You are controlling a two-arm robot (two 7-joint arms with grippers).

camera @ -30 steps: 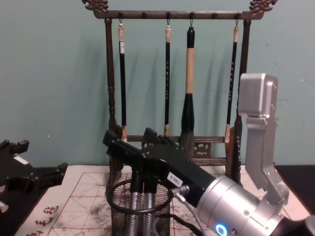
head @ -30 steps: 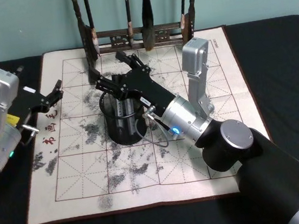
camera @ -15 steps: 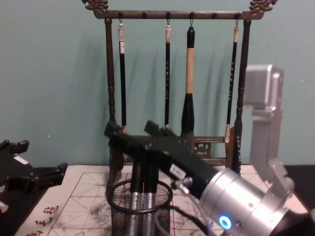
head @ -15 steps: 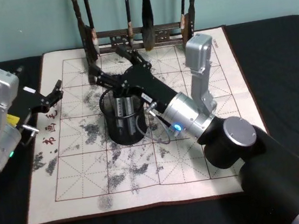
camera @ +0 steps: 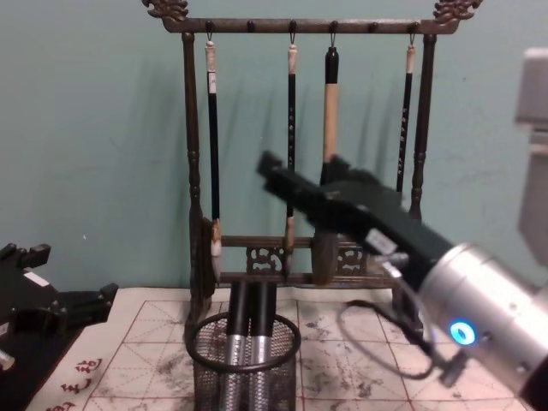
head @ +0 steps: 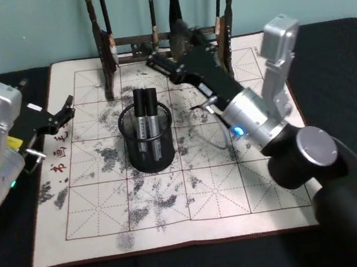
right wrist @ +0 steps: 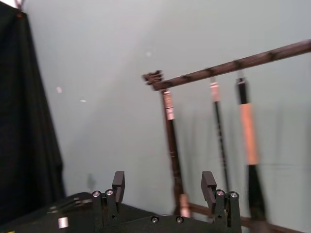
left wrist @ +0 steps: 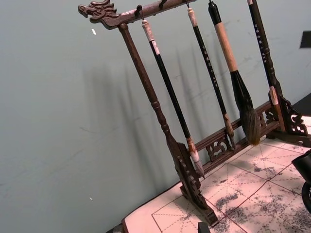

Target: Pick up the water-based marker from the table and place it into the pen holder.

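— What stands behind you?

— A plain teal wall (camera: 94,154), evenly lit. Against it I see a dark wooden brush rack (camera: 193,171) with carved ends, and four brushes (camera: 330,128) hanging from its top bar.

— And under you?

— My desk (head: 325,57) is covered in black. A pale gridded felt mat (head: 193,197), ink-stained and with a dark border, lies across it; the rack's feet rest on its far edge.

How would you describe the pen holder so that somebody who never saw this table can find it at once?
Find the pale calligraphy mat with red grid lines on the black table. Near its middle, in front of the tall wooden brush rack, stands the pen holder. It is a short round black wire-mesh cup with two markers upright inside, whereas the rack's brushes hang.
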